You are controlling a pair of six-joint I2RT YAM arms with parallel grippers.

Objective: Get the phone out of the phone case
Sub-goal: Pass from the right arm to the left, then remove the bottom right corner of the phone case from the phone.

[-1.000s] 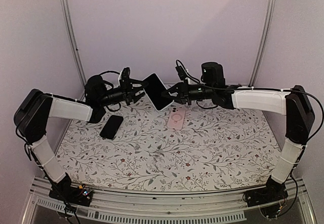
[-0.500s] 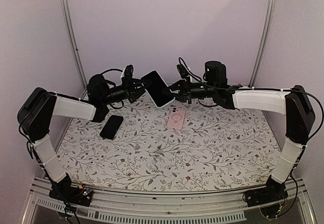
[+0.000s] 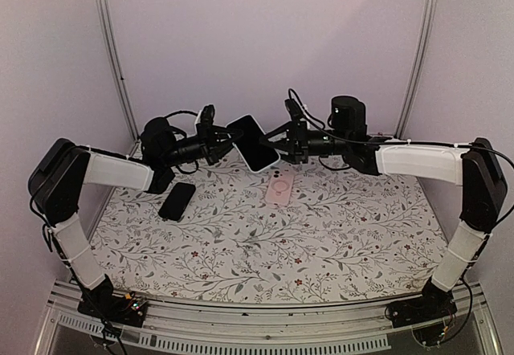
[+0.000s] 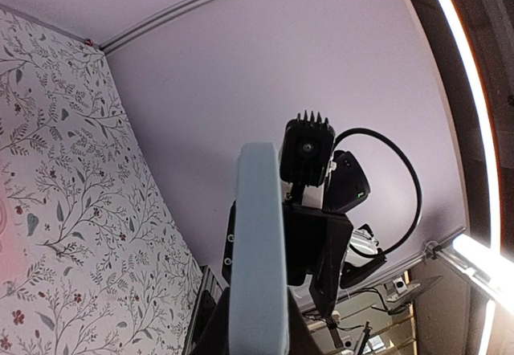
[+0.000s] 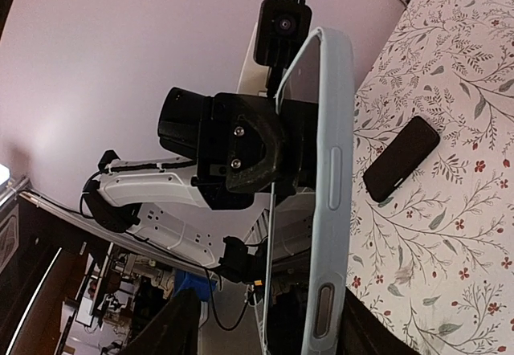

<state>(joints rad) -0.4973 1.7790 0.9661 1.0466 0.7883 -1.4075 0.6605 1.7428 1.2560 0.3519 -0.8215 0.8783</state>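
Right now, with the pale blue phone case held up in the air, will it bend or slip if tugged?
Probably flexes a little: the pale blue phone case has a thin, rounded rim that looks like soft plastic. It may slip or pivot, since the left end effector pinches only one edge and the surface looks smooth.

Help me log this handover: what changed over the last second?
The left hand moved in and closed on the cased phone. The right hand, which had gripped it, opened and let go, drawing back slightly. The cased phone stays raised in about the same spot; the black phone and pink case lie unmoved on the table.
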